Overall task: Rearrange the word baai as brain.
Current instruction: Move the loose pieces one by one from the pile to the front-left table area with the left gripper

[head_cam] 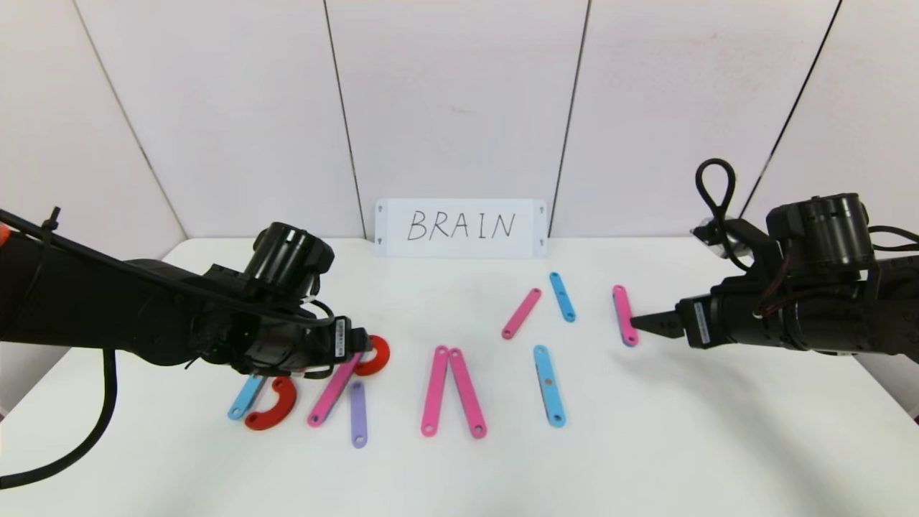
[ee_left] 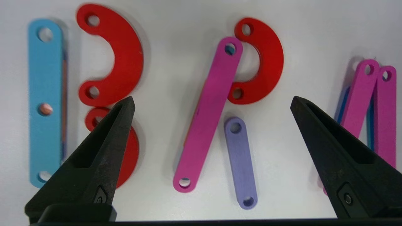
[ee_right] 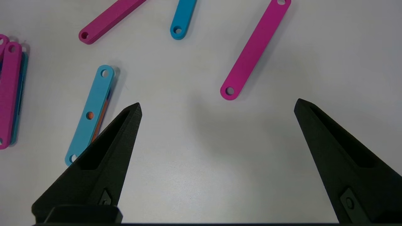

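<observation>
The strip letters lie in a row on the white table (head_cam: 646,431). At the left are a light-blue bar (head_cam: 246,397) and a red curve (head_cam: 273,406). Beside them are a pink bar (ee_left: 209,113), a red curve (ee_left: 267,62) and a lilac bar (ee_left: 241,163). Two pink bars (head_cam: 451,391) meet at the top in the middle. My left gripper (ee_left: 212,100) is open and empty, above the pink bar and lilac bar. My right gripper (ee_right: 217,105) is open and empty over bare table, near a pink bar (ee_right: 256,47).
A light-blue bar (head_cam: 549,385) lies right of centre, with a pink bar (head_cam: 521,313) and a blue bar (head_cam: 562,296) behind it. The white card reading BRAIN (head_cam: 461,227) stands against the back wall. The left arm hides part of the leftmost letter.
</observation>
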You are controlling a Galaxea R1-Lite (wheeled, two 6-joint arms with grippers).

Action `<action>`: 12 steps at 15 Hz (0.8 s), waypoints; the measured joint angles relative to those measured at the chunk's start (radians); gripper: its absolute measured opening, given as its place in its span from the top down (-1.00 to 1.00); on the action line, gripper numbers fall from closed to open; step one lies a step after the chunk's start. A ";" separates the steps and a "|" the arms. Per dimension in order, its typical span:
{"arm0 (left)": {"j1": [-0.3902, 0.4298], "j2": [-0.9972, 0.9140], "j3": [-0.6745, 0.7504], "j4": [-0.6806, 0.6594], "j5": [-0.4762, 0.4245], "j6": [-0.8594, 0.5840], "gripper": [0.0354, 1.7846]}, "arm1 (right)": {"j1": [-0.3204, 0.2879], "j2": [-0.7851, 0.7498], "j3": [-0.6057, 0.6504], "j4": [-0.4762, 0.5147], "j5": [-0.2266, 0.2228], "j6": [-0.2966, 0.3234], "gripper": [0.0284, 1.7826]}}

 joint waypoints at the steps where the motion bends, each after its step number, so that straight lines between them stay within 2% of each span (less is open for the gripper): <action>1: 0.000 0.009 -0.013 0.001 0.032 0.031 -0.95 | 0.001 0.000 0.001 0.000 -0.002 0.000 -0.91; 3: 0.000 0.038 -0.038 0.007 0.059 0.079 -0.95 | 0.003 0.000 0.002 0.000 -0.002 0.000 -0.91; 12: 0.014 0.108 -0.084 0.056 0.064 0.124 -0.95 | 0.003 -0.004 0.002 0.000 -0.003 0.000 -0.91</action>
